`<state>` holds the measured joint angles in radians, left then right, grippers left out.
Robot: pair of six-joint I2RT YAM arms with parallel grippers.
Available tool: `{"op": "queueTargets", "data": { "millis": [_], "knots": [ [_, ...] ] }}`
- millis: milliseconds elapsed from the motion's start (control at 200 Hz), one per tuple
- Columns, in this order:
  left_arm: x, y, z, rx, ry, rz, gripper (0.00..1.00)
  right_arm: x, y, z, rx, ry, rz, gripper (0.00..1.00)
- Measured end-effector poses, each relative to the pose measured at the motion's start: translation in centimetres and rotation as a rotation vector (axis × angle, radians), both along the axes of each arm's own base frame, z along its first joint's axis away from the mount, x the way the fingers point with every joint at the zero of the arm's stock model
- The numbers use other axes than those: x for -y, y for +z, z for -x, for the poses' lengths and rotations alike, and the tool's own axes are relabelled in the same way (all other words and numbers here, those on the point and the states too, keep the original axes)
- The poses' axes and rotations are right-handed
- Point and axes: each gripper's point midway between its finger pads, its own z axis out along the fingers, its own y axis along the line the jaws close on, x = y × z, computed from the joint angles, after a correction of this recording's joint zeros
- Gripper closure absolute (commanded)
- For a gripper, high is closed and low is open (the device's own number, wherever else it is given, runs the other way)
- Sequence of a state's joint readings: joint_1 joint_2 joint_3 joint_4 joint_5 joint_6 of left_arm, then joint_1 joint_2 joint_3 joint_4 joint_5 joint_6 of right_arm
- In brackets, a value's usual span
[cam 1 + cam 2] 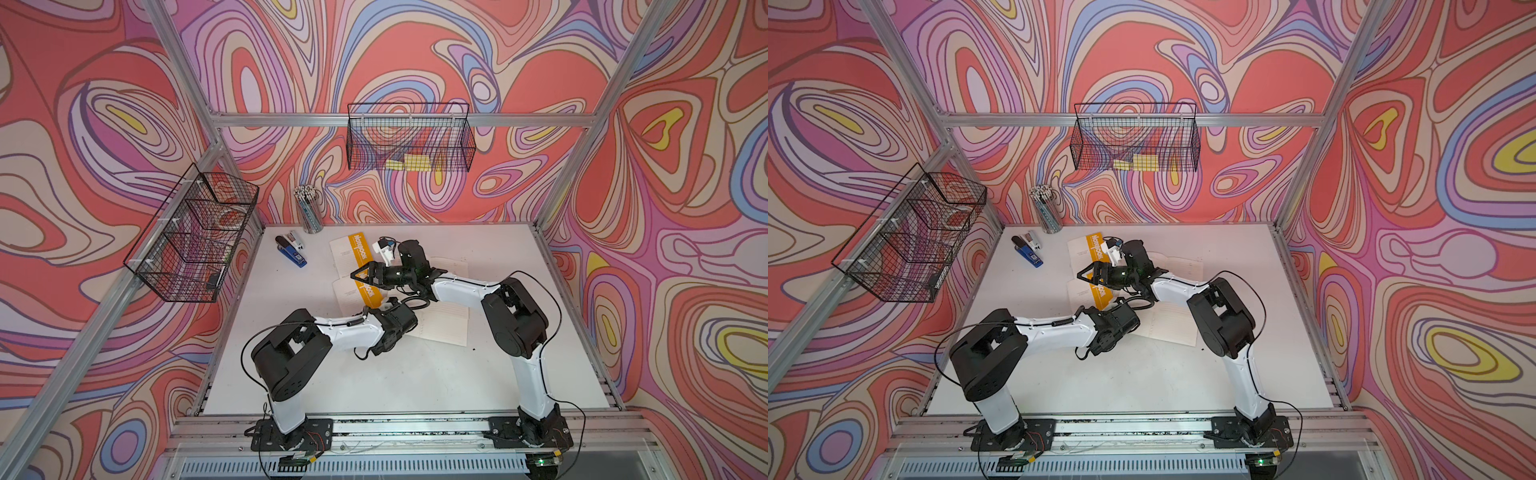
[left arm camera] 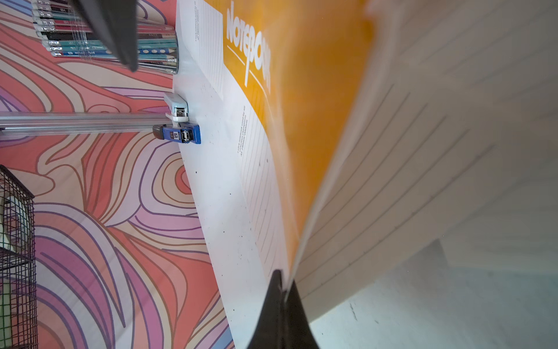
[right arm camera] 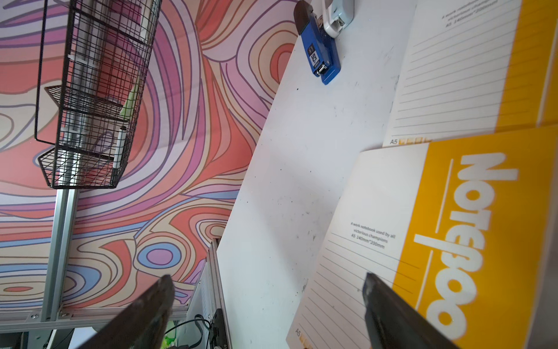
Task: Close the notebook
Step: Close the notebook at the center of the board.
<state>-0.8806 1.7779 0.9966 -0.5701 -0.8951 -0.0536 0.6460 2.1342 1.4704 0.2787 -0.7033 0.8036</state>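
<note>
The notebook (image 1: 347, 295) lies mid-table, and its white and orange cover (image 2: 317, 121) is raised off the lined pages (image 1: 444, 320). My left gripper (image 2: 283, 287) is shut on the cover's edge, and in both top views it (image 1: 368, 311) sits at the cover's near end. Just behind it, my right gripper (image 1: 356, 276) hovers open over the same cover (image 3: 453, 226) with nothing between its fingers. Both arms hide the notebook's middle. A second notebook of the same kind (image 1: 345, 249) lies just beyond.
A blue stapler (image 1: 293, 253) and a small white one (image 1: 296, 237) lie at the back left of the white table (image 1: 374, 374). A cup of pencils (image 1: 309, 210) stands behind them. Wire baskets hang on the left wall (image 1: 195, 237) and the back wall (image 1: 409, 141).
</note>
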Motion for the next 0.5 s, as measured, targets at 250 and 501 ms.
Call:
{"op": "queueTargets", "data": {
  "millis": [250,501],
  "knots": [
    [0.2,-0.1,0.7,-0.013,-0.009,-0.014,0.85,0.4,-2.7,0.4,-0.046,-0.007,0.027,0.02],
    [0.6,0.7,1.5,-0.004,-0.001,0.037,0.67,0.7,-4.6,0.8,-0.077,-0.009,0.054,0.02]
  ]
}}
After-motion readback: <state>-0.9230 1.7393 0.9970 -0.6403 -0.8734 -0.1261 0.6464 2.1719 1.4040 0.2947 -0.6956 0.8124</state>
